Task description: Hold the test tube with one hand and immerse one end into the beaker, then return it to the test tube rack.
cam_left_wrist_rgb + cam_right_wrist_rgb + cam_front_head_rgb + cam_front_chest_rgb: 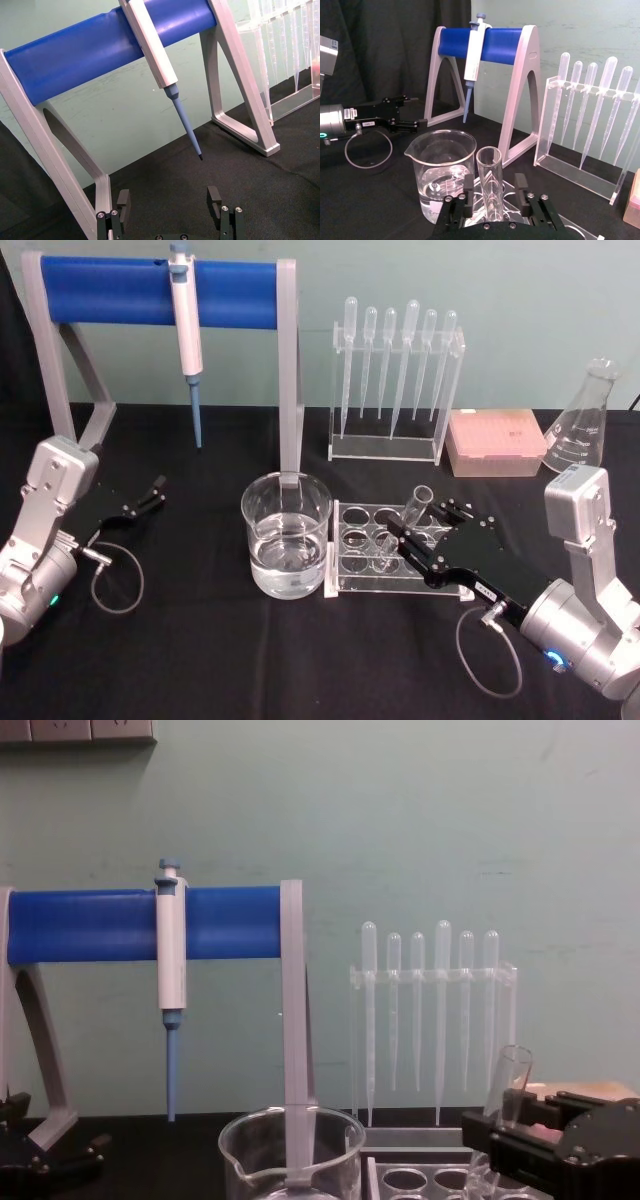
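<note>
Black flat two-fingered left tool (pixel 157 490) and right tool (pixel 415 524), silver wrists (pixel 565 625), grey cable loops (pixel 118 585)

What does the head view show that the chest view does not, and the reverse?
Head view, not chest: the conical flask at far right and the water in the beaker. Chest view, not head: wall sockets above the blue stand. Both: the test tube leaning in its rack, the right gripper closing around it, the pipettes. The left gripper is parked open at the left.

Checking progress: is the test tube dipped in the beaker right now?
No, the test tube stands tilted in the rack beside the beaker, the right gripper closing around it.
</note>
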### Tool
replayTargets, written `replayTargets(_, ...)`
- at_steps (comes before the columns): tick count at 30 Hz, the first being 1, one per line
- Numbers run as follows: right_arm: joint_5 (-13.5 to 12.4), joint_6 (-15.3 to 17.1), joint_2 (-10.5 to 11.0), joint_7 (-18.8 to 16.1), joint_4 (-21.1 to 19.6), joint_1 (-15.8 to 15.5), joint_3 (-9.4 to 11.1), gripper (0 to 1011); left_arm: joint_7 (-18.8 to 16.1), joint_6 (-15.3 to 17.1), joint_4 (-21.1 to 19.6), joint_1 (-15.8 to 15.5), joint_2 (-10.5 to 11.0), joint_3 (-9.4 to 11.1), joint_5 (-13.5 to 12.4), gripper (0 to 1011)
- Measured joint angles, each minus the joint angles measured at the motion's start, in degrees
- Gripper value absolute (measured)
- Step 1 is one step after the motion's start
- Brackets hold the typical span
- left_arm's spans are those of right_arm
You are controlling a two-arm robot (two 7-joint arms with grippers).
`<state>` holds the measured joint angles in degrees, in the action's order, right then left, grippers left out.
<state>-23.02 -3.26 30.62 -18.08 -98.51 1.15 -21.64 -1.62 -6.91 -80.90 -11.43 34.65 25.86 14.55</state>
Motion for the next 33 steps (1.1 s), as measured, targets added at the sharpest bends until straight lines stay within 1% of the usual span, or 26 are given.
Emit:
replayTargets(1, -0.01, -0.01, 0.00, 0.00, 0.00, 0.00, 0.00, 496, 0.00, 0.00, 0.00, 0.00, 0.00, 0.00, 0.00, 1000)
replayTargets(2, -0.01, -0.02, 0.01, 0.00, -0.01, -0.01, 0.00, 478, 0.00, 0.00, 0.00, 0.00, 0.00, 0.00, 0.00, 1000)
replayTargets(4, -0.02, -0.03, 0.02, 0.01, -0.02, -0.02, 0.00, 390, 0.00, 0.00, 0.00, 0.00, 0.00, 0.00, 0.00, 1000)
replayTargets(6, -0.04, -0.03, 0.03, 0.01, -0.02, -0.03, 0.00, 330, 0.00, 0.00, 0.00, 0.00, 0.00, 0.00, 0.00, 1000)
replayTargets(8, -0.04, -0.03, 0.03, 0.02, -0.02, -0.03, 0.00, 273, 0.00, 0.00, 0.00, 0.00, 0.00, 0.01, 0.00, 1000)
replayTargets(11, -0.06, -0.04, 0.04, 0.04, -0.03, -0.03, 0.00, 222, 0.00, 0.00, 0.00, 0.00, 0.00, 0.00, 0.00, 1000)
replayTargets(20, -0.03, 0.06, 0.07, 0.02, -0.05, 0.00, 0.06, 222, 0.00, 0.00, 0.00, 0.00, 0.00, 0.00, 0.00, 1000)
replayTargets(21, 0.05, 0.23, 0.17, -0.16, -0.13, 0.12, 0.19, 222, 0.00, 0.00, 0.00, 0.00, 0.00, 0.00, 0.00, 1000)
replayTargets(23, 0.09, 1.00, 0.83, -1.71, -0.59, 0.92, 0.64, 222, 0.00, 0.00, 0.00, 0.00, 0.00, 0.00, 0.00, 1000)
replayTargets(27, -0.11, 3.45, 1.85, -4.09, -1.70, 2.40, 1.30, 222, 0.00, 0.00, 0.00, 0.00, 0.00, 0.00, 0.00, 1000)
replayTargets(28, -0.38, 4.81, 2.28, -4.98, -2.26, 3.13, 1.67, 222, 0.00, 0.00, 0.00, 0.00, 0.00, 0.00, 0.00, 1000)
replayTargets(31, -1.01, 7.09, 2.90, -6.19, -3.20, 4.23, 2.24, 222, 0.00, 0.00, 0.00, 0.00, 0.00, 0.00, 0.00, 1000)
replayTargets(32, -1.69, 8.85, 3.34, -6.78, -3.86, 4.95, 2.63, 222, 0.00, 0.00, 0.00, 0.00, 0.00, 0.00, 0.00, 1000)
replayTargets(33, -2.06, 9.73, 3.54, -7.05, -4.17, 5.30, 2.81, 222, 0.00, 0.00, 0.00, 0.00, 0.00, 0.00, 0.00, 1000)
